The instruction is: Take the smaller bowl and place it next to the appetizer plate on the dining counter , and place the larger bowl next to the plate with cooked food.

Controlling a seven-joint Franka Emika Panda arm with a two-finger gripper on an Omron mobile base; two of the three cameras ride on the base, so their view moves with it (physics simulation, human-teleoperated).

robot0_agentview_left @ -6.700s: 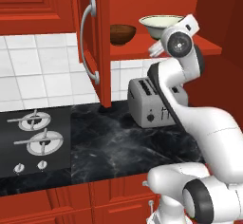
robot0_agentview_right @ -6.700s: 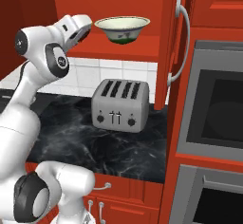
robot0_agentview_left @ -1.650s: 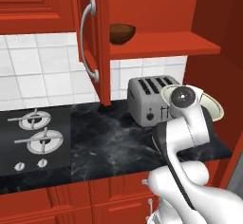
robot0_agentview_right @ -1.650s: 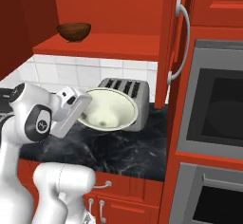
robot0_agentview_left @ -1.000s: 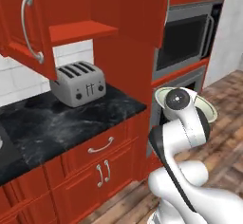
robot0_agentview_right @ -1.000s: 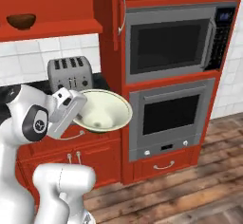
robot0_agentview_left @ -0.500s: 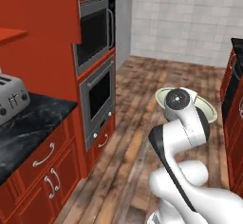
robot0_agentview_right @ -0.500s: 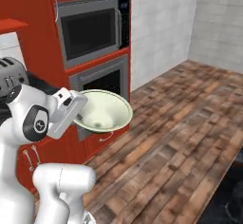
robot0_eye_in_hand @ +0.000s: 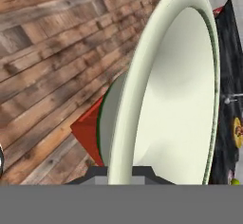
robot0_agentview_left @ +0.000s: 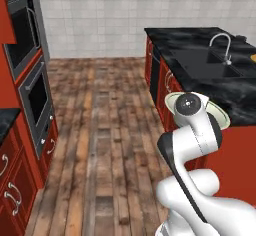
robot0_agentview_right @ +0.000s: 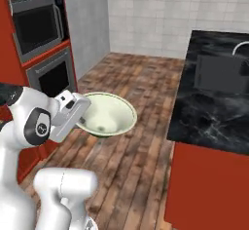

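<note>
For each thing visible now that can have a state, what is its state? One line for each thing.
gripper: shut on the larger bowl's rim.
larger bowl: held in the air over the wooden floor, upright, nothing inside.
dining counter: the bowl is not yet on it.
faucet: no water running.
oven: door closed.
microwave: door closed.

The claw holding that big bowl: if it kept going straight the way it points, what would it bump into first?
Probably the black-topped counter. The claw, shut on the larger bowl, points toward its red side; how far off that is stays unclear.
</note>
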